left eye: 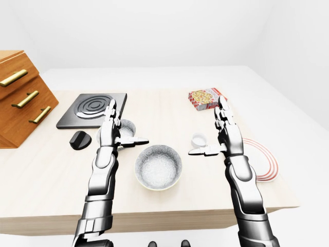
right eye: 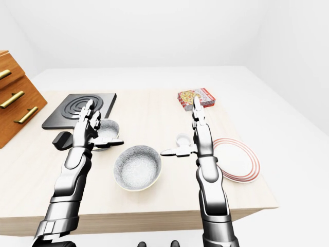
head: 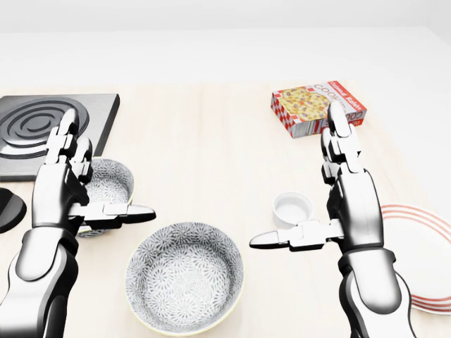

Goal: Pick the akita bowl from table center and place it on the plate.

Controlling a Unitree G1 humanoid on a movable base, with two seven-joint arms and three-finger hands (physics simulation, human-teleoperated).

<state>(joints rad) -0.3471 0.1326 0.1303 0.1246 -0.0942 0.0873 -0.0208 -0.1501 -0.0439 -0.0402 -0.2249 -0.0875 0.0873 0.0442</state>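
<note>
The akita bowl (head: pixel 184 285), grey-patterned with a pale rim, sits low in the middle of the head view on the wooden table (head: pixel 211 155). It lies between my two hands and touches neither. My left hand (head: pixel 91 176) is open, fingers up and thumb pointing right, just left of and above the bowl. My right hand (head: pixel 306 186) is open too, with its thumb pointing left over the table to the right of the bowl. The white plate (head: pixel 426 246) with red rings lies at the right edge, partly behind my right forearm.
A second patterned bowl (head: pixel 109 184) stands behind my left hand. A small white cup (head: pixel 293 209) sits by my right thumb. A cookie box (head: pixel 317 105), a black burner plate (head: pixel 42 134), a black knob (head: pixel 7 209) and a wooden drawer chest (left eye: pixel 20 98) are also here.
</note>
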